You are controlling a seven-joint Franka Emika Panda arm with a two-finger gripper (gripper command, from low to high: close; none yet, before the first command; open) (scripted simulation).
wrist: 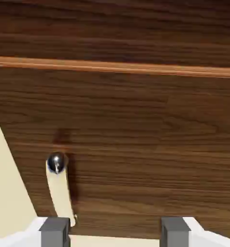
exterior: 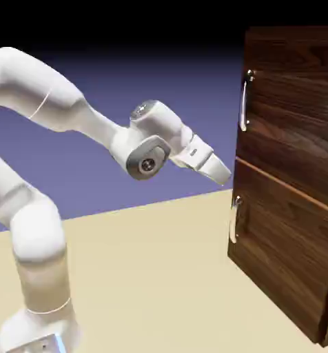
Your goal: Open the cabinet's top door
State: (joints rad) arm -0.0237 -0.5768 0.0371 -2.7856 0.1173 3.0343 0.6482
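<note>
Top door (exterior: 291,117) is the upper panel of the cabinet (exterior: 287,186), at the exterior view's right, and looks flush w/ the cabinet front, no gap showing. Its silver handle (exterior: 244,100) runs vertical by the panel's left edge, curved, standing off the wood. A thin lighter seam (exterior: 284,185) splits it from the lower door (exterior: 280,265), which has a like handle (exterior: 234,219) also near its left edge. Gripper (exterior: 222,171) hangs in open air left of the cabinet, about level w/ the seam, below the top handle and above the lower one, close to the cabinet's edge but touching nothing. Clear room between it and both handles; nothing in the way. In the hand view the fingertips (wrist: 54,230) sit well apart at the bottom edge, jaws spread wide, nothing between them but wood behind. That view is filled w/ wood grain, the seam (wrist: 115,67) crossing near the top, the lower handle (wrist: 60,185) seen end-on just above the one fingertip. Tan table (exterior: 146,276) under the arm (exterior: 49,103). Cabinet's inside can't be seen.
</note>
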